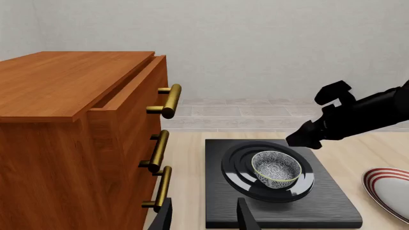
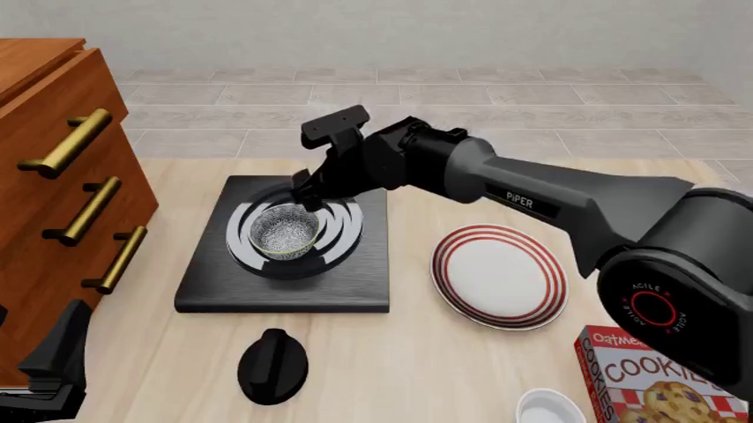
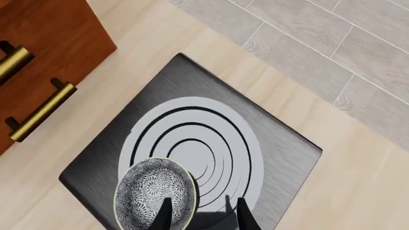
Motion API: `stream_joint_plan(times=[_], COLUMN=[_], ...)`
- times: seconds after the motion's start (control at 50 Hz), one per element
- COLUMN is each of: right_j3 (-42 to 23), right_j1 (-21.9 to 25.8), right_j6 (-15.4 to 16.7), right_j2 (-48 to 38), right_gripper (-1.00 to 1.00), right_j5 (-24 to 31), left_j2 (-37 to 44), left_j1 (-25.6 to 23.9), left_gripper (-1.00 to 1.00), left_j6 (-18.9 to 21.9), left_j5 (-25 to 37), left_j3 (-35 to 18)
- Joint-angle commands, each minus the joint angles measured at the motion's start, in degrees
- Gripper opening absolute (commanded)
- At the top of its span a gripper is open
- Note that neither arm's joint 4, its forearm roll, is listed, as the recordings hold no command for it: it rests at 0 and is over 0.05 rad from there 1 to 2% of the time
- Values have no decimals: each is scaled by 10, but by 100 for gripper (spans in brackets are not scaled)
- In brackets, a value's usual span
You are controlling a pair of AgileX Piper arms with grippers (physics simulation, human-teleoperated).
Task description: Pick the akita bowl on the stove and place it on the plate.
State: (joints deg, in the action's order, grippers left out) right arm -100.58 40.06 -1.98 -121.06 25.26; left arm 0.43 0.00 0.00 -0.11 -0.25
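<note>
Right now the key relation: the right end effector [image 2: 309, 189] hangs just above the far rim of the akita bowl [image 2: 286, 232], so the bowl lies just below and slightly toward the camera side from its tips in the front view. In the right wrist view the two fingertips [image 3: 167, 214] are spread apart, nothing between them, and they straddle the rim on the burner side: one finger over the bowl's inside [image 3: 155, 200], the other outside the wall. I judge a short drop would set them for a rim pinch. No contact that I can confirm.

Round bowl, so no long axis; any rim spot works.

The right arm is clearly nearer. The left end effector [image 1: 204, 216] sits low at the near left of the tabletop [image 2: 459, 361], well apart from the bowl, fingers spread and empty, beside the wooden cabinet [image 2: 53, 167].

The bowl sits upright on the stove [image 2: 285, 251], on the burner rings but off their center, toward the near side. Looks: small, speckled grey-white inside and out, thin pale rim, empty.

The plate [image 2: 498, 275], white with red rings, lies flat on the tabletop to the right of the stove, close but apart, empty. The carry would be a short move rightward.
</note>
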Motion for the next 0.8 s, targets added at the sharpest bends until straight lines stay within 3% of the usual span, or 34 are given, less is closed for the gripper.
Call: stream_joint_plan(times=[0.02, 0.8], right_j3=[0, 26], right_j1=[3, 7], right_j6=[-6, -30], right_j2=[-12, -30], right_gripper=[100, 100], right_j5=[-9, -46], left_j2=[0, 0], left_j1=[0, 0], left_gripper=[100, 100], left_j6=[0, 0], left_j5=[0, 0], left_j3=[0, 0])
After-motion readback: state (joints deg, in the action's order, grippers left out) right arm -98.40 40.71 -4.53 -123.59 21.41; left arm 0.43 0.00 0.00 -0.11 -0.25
